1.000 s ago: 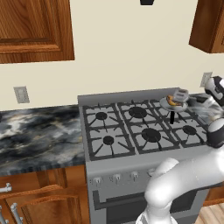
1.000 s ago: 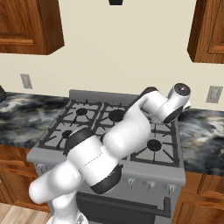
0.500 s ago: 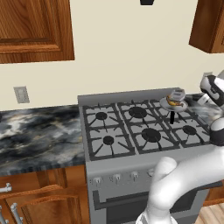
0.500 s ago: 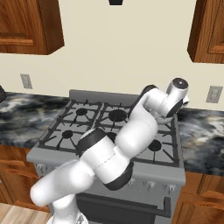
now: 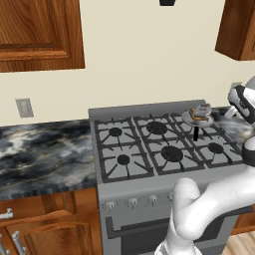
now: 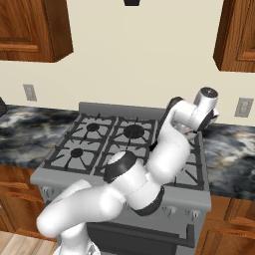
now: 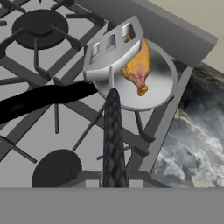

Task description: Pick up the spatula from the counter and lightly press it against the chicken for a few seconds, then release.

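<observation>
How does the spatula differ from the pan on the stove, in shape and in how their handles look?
The spatula has a flat slotted head; the pan is round, without holes. The spatula's handle looks twisted; the pan's handle is smooth. The spatula's head is over the chicken, the pan under it. Both are grey metal with dark handles.

Both base views face the stove (image 5: 144, 149); hand view looks closely down.
</observation>
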